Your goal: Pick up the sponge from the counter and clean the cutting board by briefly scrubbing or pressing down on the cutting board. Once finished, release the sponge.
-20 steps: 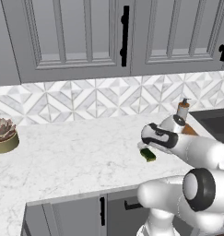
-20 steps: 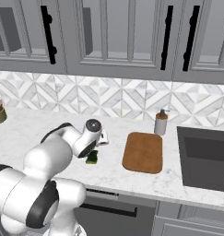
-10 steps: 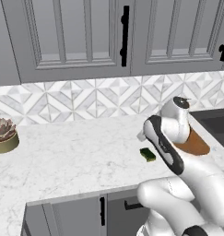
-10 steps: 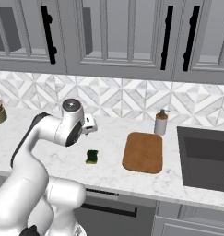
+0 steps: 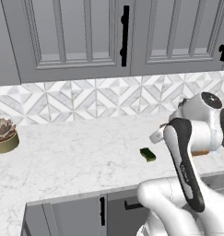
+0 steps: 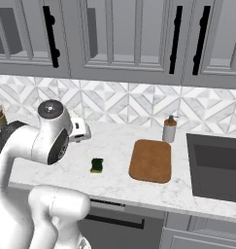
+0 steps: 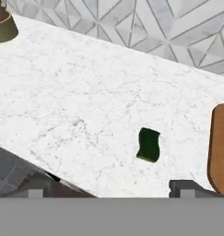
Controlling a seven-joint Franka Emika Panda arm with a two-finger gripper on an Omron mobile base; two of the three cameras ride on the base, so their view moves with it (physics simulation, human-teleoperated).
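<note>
Since 1.0 s ago the arm had lifted off the desk: it had been bent low w/ the hand right by the sponge [image 6: 96, 165], and by now the hand sat raised and pulled back, wrist up near the backsplash side. Sponge itself hadn't shifted; same spot as before.

Gripper [image 7: 111, 186] showed in the hand view as two dark tips at the bottom, set wide apart w/ nothing between them, so spread and empty. It looked down at the desk [image 7: 76, 101] from above, sponge ahead of the tips and closer to the right one.

Sponge lay flat, dark green side up, near the front edge of the desk, roughly mid-way along the visible stretch. Cutting board [image 6: 150, 160] was beside it toward the sink end, apart from it, not touching. Soap bottle [image 6: 169, 129] stood at the board's back corner by the wall. Small potted plant [image 5: 3, 135] sat far off at the other end.

Progress: basically nil as far as could be judged. Sponge not picked up, board untouched, nothing on it. Left to do: come down over the sponge, close on it, carry it over to the board, press or scrub briefly, then let go. Looked like an approach/re-aim stage before the grasp.
</note>
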